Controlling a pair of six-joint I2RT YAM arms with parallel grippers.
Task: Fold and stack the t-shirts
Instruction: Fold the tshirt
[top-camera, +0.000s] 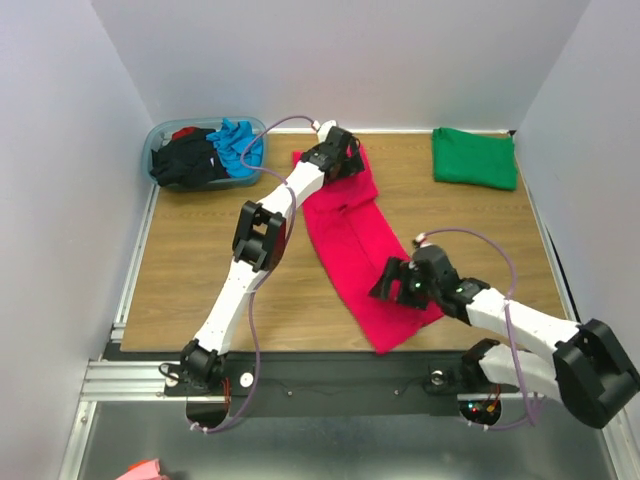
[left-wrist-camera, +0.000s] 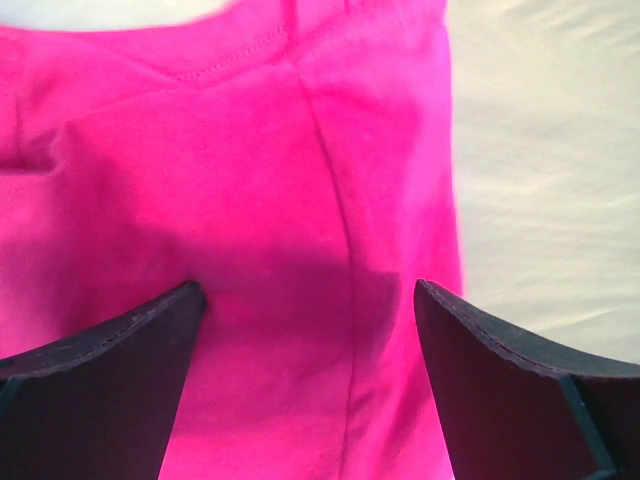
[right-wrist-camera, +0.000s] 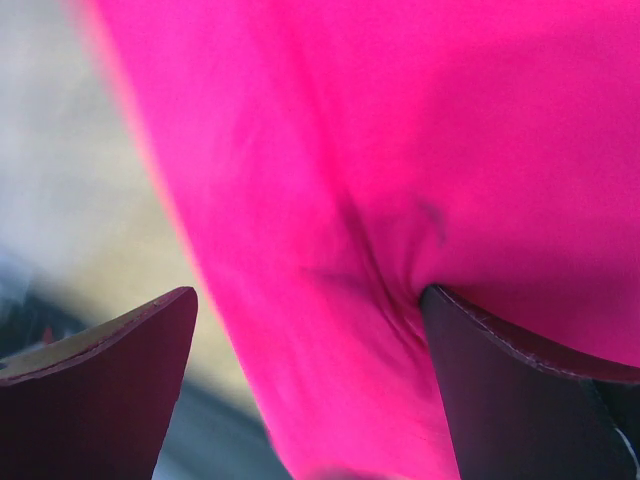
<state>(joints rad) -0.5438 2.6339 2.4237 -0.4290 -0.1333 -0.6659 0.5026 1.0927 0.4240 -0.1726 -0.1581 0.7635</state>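
Magenta t-shirt (top-camera: 352, 250) lies folded lengthwise, seemingly halved.

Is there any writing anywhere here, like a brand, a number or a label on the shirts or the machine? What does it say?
No text can be read in any view.
The magenta shirt, the green shirt and the tub show no print or label.
The white arms show no legible marking.
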